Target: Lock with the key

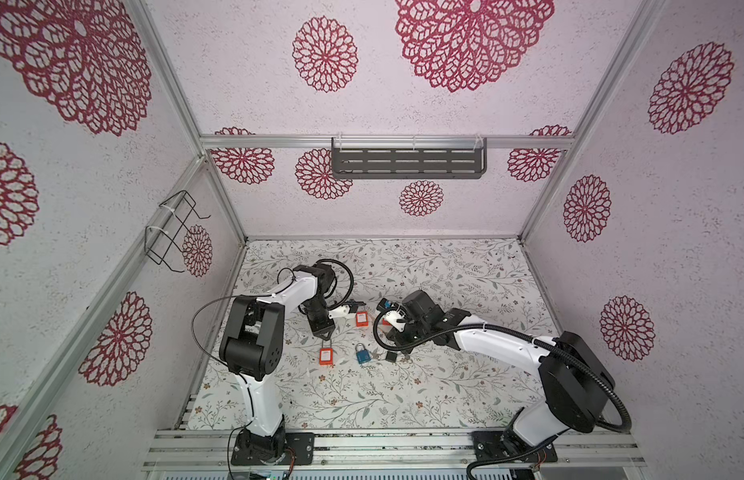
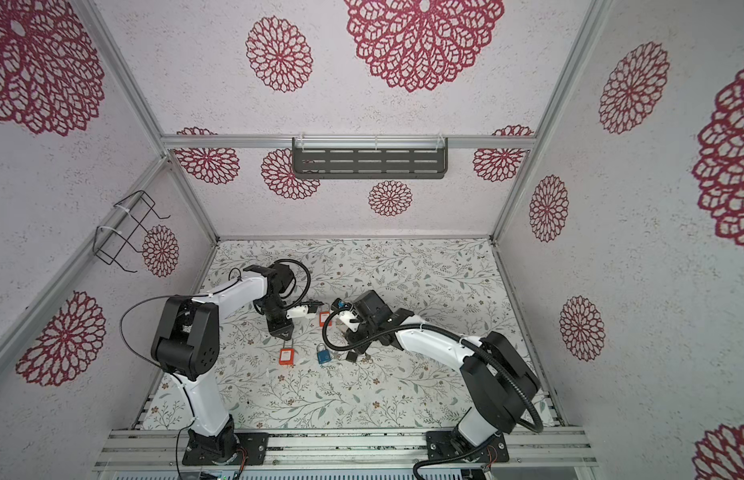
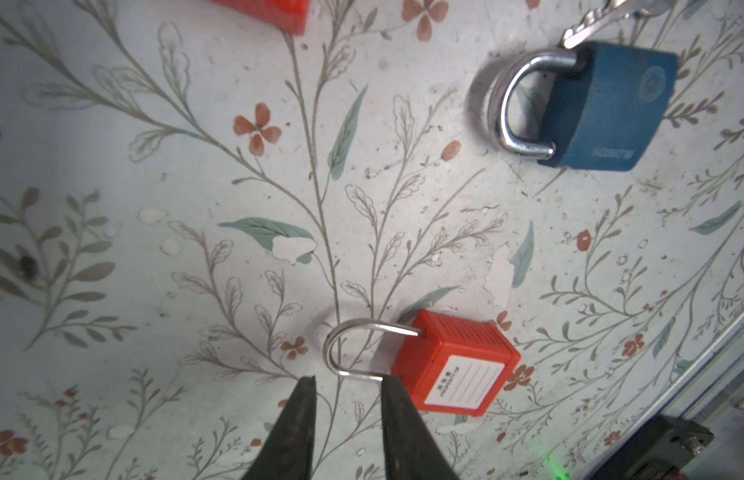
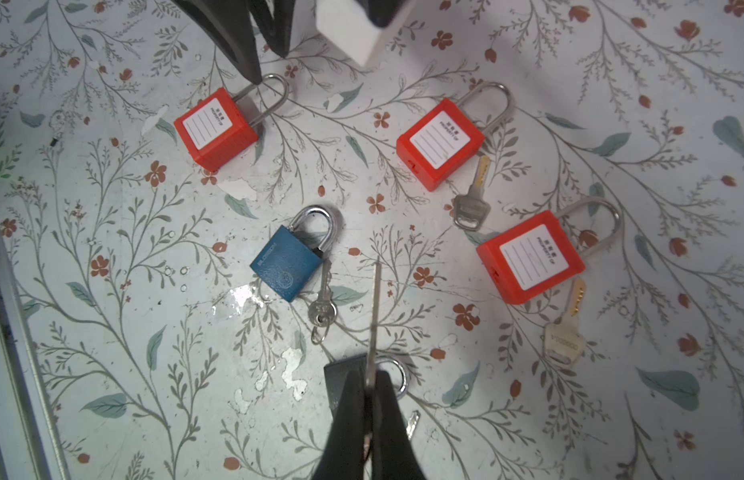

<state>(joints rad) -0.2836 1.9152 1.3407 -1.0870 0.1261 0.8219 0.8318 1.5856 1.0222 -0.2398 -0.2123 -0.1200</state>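
Table (image 1: pixel 445 395), near row, left toward right: red padlock (image 1: pixel 326 356), blue padlock (image 1: pixel 362 353), black padlock (image 1: pixel 391 356). Left gripper (image 3: pixel 347 382): narrow gap, nothing held, tips at red padlock's shackle (image 3: pixel 327 351). Right gripper (image 4: pixel 374 374): over black padlock, clamped on key (image 4: pixel 375 316), blade protruding forward. Farther back: second red padlock (image 4: pixel 441 141), silver key (image 4: pixel 470 203) just beside; third red padlock (image 4: pixel 528 262).

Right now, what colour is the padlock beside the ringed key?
The padlock is blue, clearest in the right wrist view.

red padlocks (image 4: pixel 214 129) (image 4: pixel 438 145) (image 4: pixel 530 262): 3 | blue padlock (image 4: pixel 285 270): 1 | black padlock (image 1: pixel 391 356): 1 | keys (image 4: pixel 470 208) (image 4: pixel 563 336) (image 4: pixel 322 307) (image 4: pixel 376 307): 4 clear, maybe a fifth half hidden
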